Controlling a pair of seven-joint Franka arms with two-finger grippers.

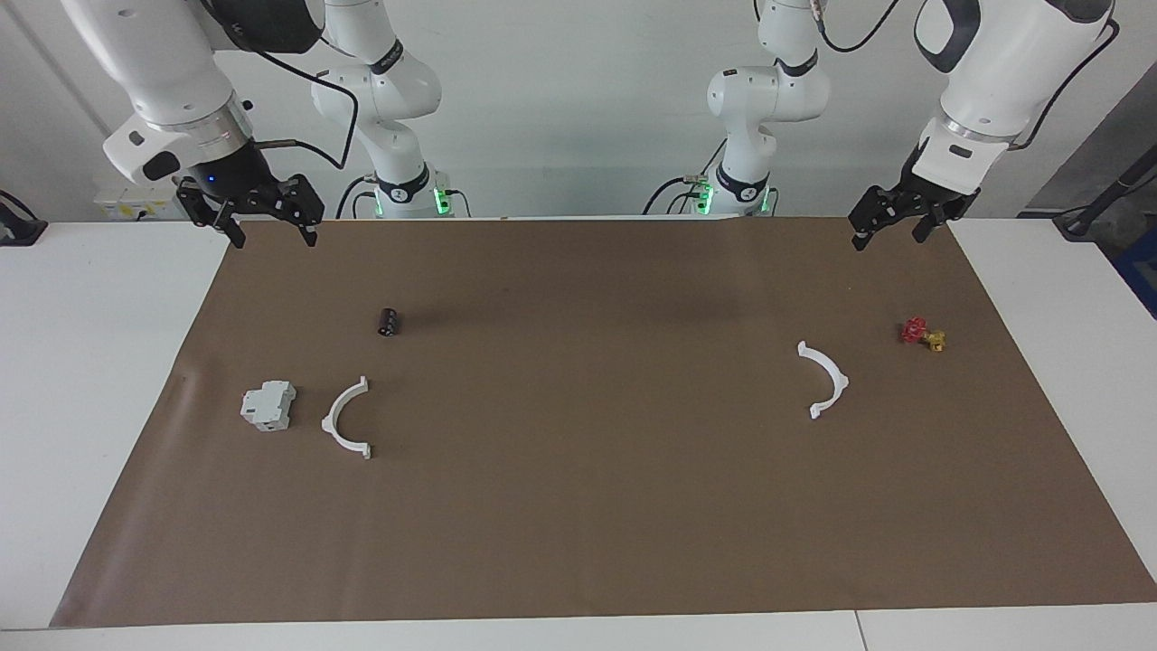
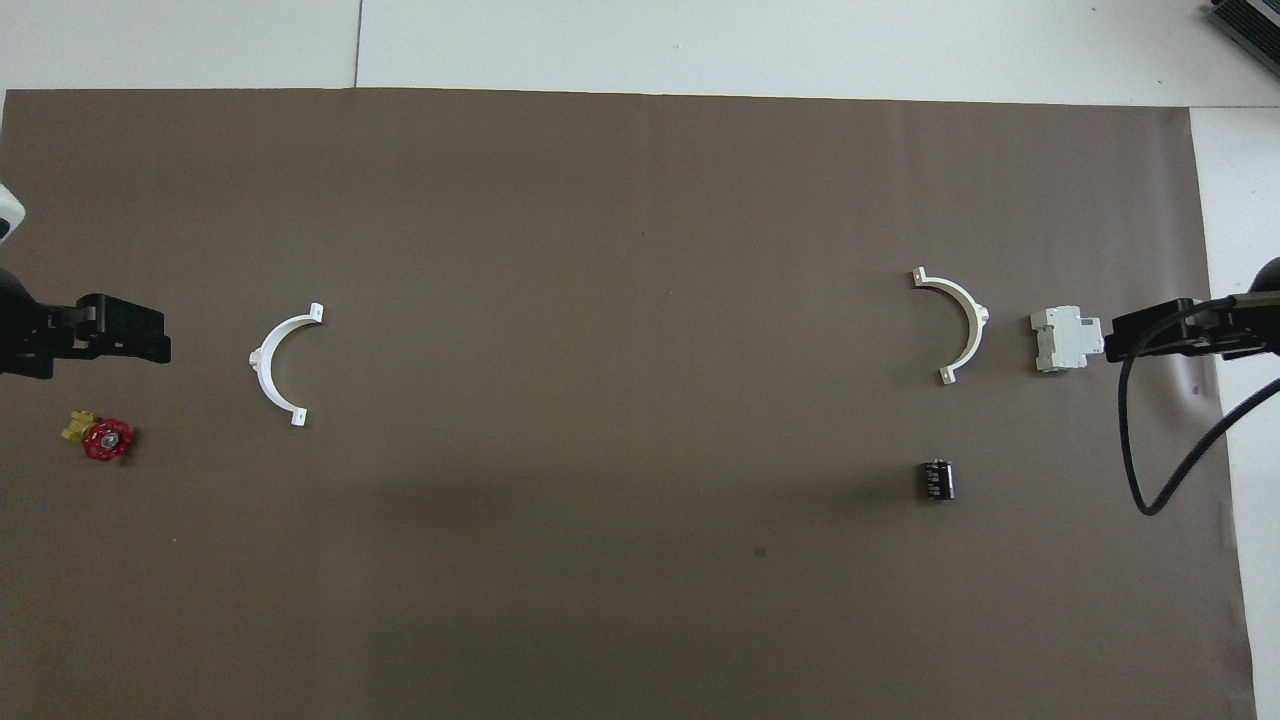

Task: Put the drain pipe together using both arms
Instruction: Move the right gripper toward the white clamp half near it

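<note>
On brown paper [image 1: 578, 506], two half-rings [image 1: 346, 419] [image 1: 824, 380] lie well apart.

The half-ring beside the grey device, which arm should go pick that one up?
The right arm. Its right gripper, open, hangs at that end of the table, the end where this half-ring lies by the grey device. The left gripper waits at the other end.

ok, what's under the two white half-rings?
Both half-rings lie flat on the brown paper sheet, far apart. Nothing else shows beneath them; the table under the paper is covered.
</note>
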